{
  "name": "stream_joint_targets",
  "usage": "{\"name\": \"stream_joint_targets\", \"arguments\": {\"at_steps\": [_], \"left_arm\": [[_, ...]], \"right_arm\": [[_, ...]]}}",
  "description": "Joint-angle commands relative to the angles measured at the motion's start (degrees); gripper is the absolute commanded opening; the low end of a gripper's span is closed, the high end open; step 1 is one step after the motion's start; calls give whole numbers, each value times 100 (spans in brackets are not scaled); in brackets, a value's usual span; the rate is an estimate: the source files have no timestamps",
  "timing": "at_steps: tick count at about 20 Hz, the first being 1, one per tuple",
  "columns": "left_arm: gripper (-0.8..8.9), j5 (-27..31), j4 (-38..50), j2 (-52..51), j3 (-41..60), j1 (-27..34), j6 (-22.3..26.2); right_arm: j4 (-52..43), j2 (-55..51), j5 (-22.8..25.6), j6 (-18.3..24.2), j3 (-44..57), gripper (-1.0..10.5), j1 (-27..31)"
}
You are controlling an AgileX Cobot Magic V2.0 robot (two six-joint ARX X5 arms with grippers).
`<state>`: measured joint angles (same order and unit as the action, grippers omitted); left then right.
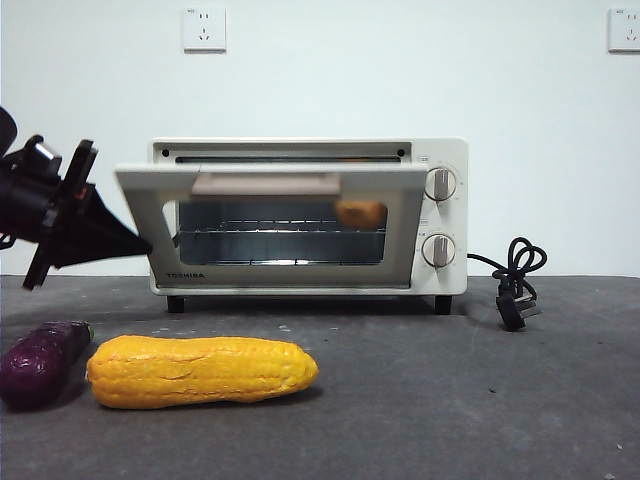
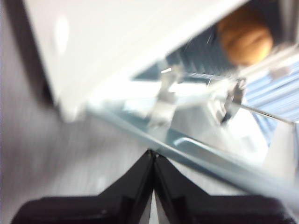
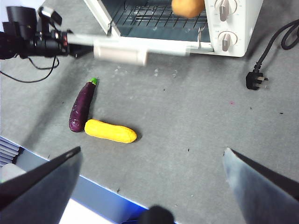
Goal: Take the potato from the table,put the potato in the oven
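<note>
On the worktop (image 1: pixel 480 400) stands one oven (image 1: pixel 445 150), door part open, one potato (image 1: pixel 360 212) on its rack. In front lie one corn cob (image 1: pixel 200 371) and one eggplant (image 1: pixel 40 362), close together. The left claw (image 1: pixel 140 245), clenched, meets the door's edge; the right claw (image 3: pixel 149 161) hangs released above.

Setting: robot lab test bench. Evidence: bare white wall (image 1: pixel 400 70), two wall sockets (image 1: pixel 204 29), grey felt-like table (image 1: pixel 450 400).

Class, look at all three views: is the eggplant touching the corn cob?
No. In the right wrist view the eggplant and corn cob seem to meet end to end with no visible gap; the front view shows shadow between them.
</note>
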<state>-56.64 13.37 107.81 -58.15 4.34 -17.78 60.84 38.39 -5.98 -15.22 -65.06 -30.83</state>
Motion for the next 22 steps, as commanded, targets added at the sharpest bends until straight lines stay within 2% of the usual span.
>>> {"name": "stream_joint_targets", "arguments": {"at_steps": [1, 3, 5, 9, 11, 15, 17, 19, 22], "left_arm": [[-9, -28, 841, 9, -4, -26, -730], [-9, 50, 1462, 9, -7, -24, -1141], [-8, 111, 1744, -24, -7, -24, -1274], [-8, -160, 1668, -269, -7, -24, -1272], [-8, -203, 1322, -586, -7, -26, -1217], [-7, -170, 398, -1556, -7, -52, -774], [-7, -136, -332, -2173, -7, -63, -487], [-7, 240, -1276, -2859, -7, -122, 70], [-7, 1137, -2736, -3882, -7, -243, 844]], "right_arm": [[-35, -11, 15, -35, 4, 503, -4], [-35, -11, 15, -35, 4, 503, -4], [-35, -9, 20, -35, 4, 503, -4], [-35, 24, 26, -28, 4, 503, -4], [-37, 55, 26, 42, 4, 503, -4], [-35, 219, 24, 282, 4, 503, -4], [-42, 334, 22, 426, 4, 503, -4], [-46, 466, 15, 581, 4, 503, -4], [-168, 645, 11, 798, 4, 503, -4]]}}
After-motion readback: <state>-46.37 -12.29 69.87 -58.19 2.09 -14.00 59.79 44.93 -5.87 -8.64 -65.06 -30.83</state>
